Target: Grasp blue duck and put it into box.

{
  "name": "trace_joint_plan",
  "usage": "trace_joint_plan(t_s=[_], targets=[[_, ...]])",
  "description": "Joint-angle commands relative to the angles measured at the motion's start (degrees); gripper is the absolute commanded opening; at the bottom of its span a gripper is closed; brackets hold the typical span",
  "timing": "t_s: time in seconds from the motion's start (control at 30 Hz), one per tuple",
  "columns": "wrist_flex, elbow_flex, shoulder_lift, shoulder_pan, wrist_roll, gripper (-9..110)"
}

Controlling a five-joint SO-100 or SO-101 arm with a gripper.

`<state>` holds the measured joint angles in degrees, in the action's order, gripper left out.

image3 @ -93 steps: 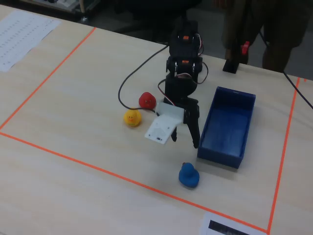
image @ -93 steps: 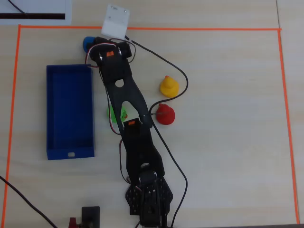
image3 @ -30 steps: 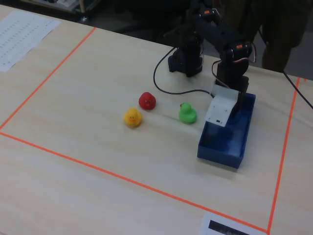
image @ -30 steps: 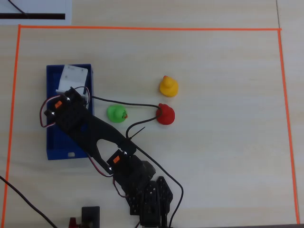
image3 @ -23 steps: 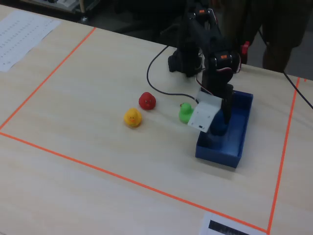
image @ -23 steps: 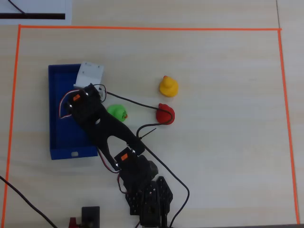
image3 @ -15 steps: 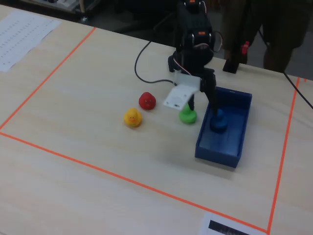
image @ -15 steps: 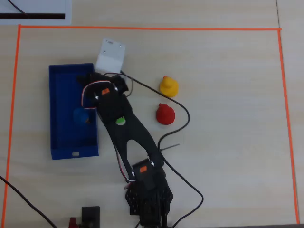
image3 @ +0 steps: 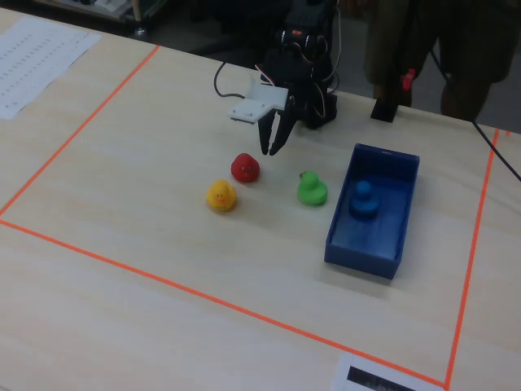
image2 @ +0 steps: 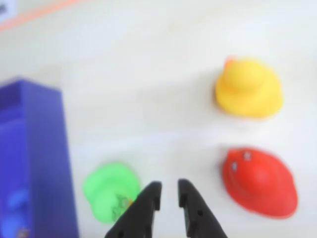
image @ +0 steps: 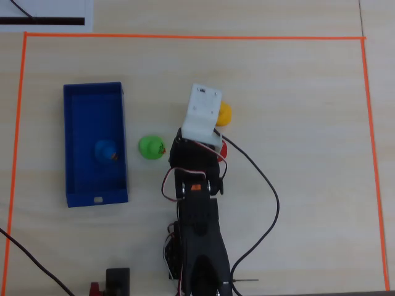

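blue duck sits inside the box, roughly mid-length. gripper nearly closed, narrow gap, holding nothing, raised over the table between green duck and red duck. Box lies left of fingers in wrist view, well apart. Placement looks done.

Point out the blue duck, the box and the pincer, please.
blue duck (image: 106, 150): overhead view, on its body, inside the box.
box (image: 92, 90): overhead view, on its top short wall.
pincer (image3: 270, 147): fixed view, between its fingertips, holding nothing.
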<state>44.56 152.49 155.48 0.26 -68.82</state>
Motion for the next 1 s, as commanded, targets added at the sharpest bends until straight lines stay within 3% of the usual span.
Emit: trace_joint_plan(t_s=[0.0, 0.17, 0.33, 0.6, 0.97], targets=[[3.78, 13.1, 19.6, -0.97, 1.93, 0], [6.94, 24.79, 33.84, 0.18, 2.9, 0], [12.92, 25.66, 34.28, 0.79, 4.22, 0], [29.79, 25.75, 34.28, 0.0, -2.55, 0], [30.23, 25.75, 34.28, 2.29, -2.02, 3]])
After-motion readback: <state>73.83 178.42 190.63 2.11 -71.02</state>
